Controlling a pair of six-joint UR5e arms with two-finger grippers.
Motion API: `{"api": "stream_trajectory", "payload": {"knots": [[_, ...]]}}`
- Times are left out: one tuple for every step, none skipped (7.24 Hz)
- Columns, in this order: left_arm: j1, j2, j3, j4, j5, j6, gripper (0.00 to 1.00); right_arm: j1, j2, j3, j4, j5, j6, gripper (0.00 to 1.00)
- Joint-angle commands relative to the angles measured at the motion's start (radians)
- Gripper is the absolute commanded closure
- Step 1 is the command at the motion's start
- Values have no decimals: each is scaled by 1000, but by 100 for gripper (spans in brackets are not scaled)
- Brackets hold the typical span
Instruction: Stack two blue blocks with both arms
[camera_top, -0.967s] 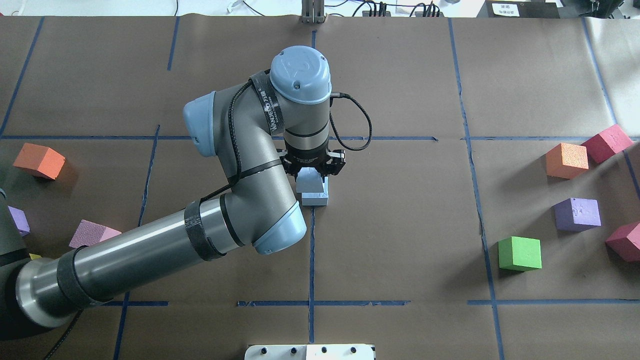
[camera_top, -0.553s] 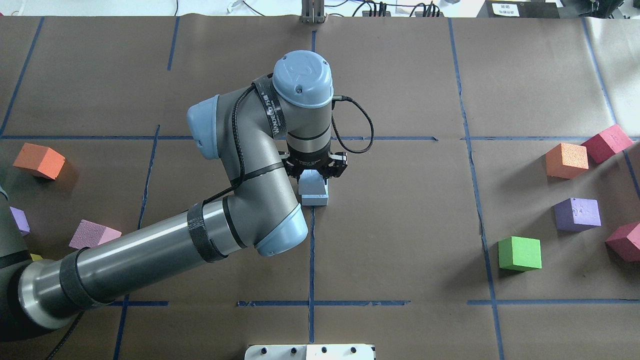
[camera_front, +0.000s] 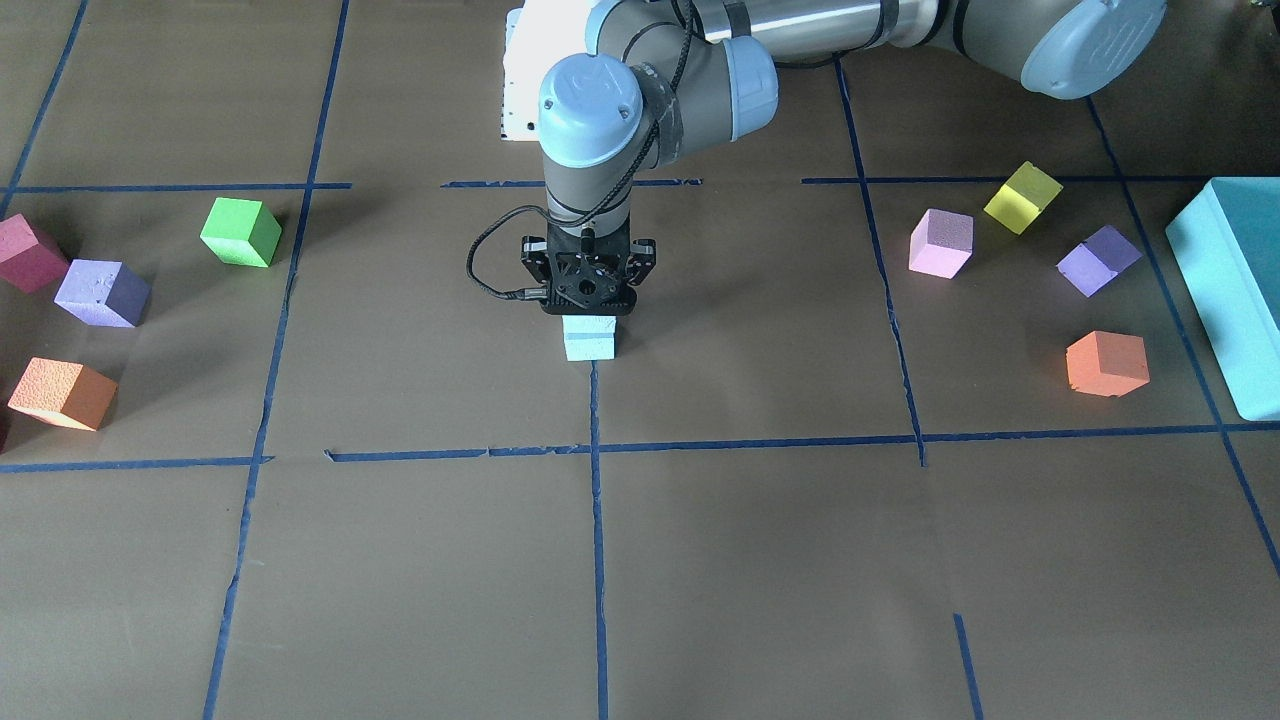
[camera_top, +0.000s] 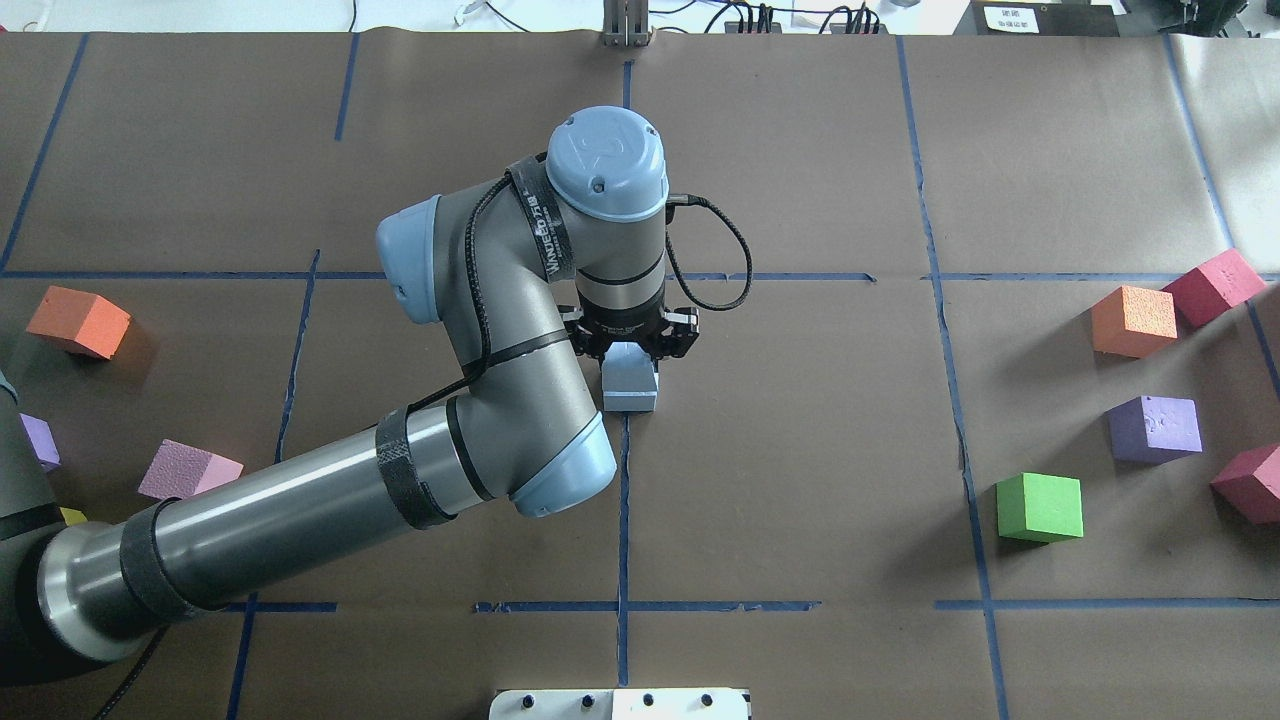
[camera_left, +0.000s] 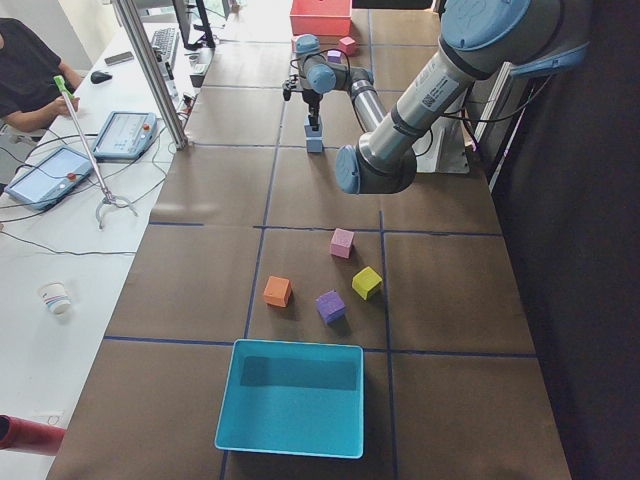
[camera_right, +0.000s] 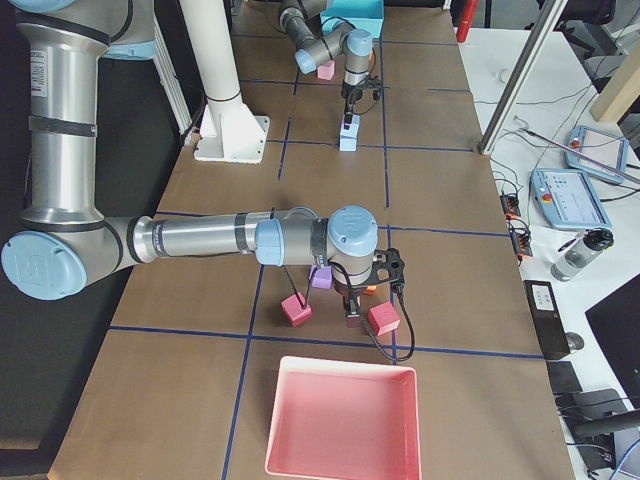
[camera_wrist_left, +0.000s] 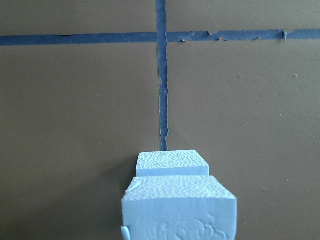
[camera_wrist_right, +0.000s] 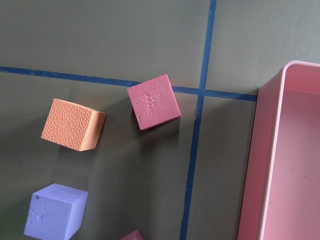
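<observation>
— Where are the two blue blocks sitting?

— Both are sitting at the middle of the table, at the end of a torn strip of blue tape (camera_wrist_left: 161, 100) running across the matte brown paper (camera_wrist_left: 75, 110); the lower blue block (camera_wrist_left: 171, 164) is lying flat on the paper, showing a pebbled foam top with square edges; the upper blue block (camera_wrist_left: 179, 210) is hanging right over it, its grainy top and dented front face filling the bottom of the left wrist view.

— Are they touching?

— The front-facing view is showing only a thin seam between them; I am not managing to tell whether the faces are meeting.

— And the left gripper?

— The left gripper (camera_front: 589, 312) is pointing straight down, its black fingers pinching the upper blue block.

— What is the right gripper doing?

— The right gripper (camera_right: 352, 318) is hanging low near the table's end on the robot's right, close to a pink tray (camera_wrist_right: 265, 150) with a smooth, rounded rim; whether its fingers are spread or pressed together I cannot tell; its camera is looking down on an orange cube (camera_wrist_right: 73, 124) with a dimpled skin, a magenta cube (camera_wrist_right: 153, 101) with a pitted top, and a purple cube (camera_wrist_right: 55, 211), all lying apart from one another.
</observation>
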Motion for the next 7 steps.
{"api": "stream_trajectory", "payload": {"knots": [[0, 4, 0, -22, 1, -19, 13, 2, 7, -1, 0, -1, 0, 0], [0, 4, 0, -21, 1, -19, 7, 2, 8, -3, 0, -2, 0, 0], [0, 5, 0, -21, 1, -17, 2, 2, 8, -3, 0, -2, 0, 0], [-2, 5, 0, -19, 2, -19, 1, 2, 7, -3, 0, -2, 0, 0], [-3, 5, -8, -15, 2, -20, 0, 2, 8, -3, 0, -2, 0, 0], [-19, 4, -15, -7, -1, -20, 0, 2, 8, -4, 0, -2, -2, 0], [-46, 4, -35, 5, -12, -20, 0, 2, 8, -4, 0, -4, -2, 0]]}}
